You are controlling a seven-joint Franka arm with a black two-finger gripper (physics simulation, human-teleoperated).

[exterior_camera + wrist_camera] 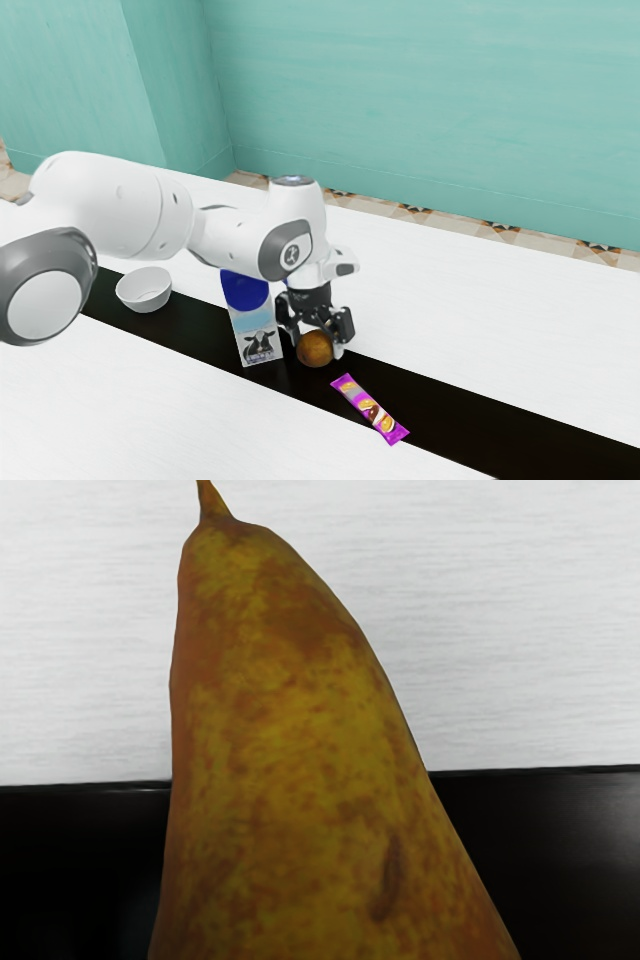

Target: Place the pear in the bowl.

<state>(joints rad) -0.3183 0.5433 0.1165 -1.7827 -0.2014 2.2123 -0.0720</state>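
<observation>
With the claw [318, 342] down at the pear [315, 350], I couldn't tell if it was open or gripping. Exterior view, from the claw: pear at 6 o'clock, carton [258, 340] near 9, bar [368, 407] at 5, bowl [145, 292] well apart toward 10.

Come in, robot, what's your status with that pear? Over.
Pincer at the pear, grip unclear. Pear outside the bowl. Carton stands between them, possibly in the way. Over.
</observation>
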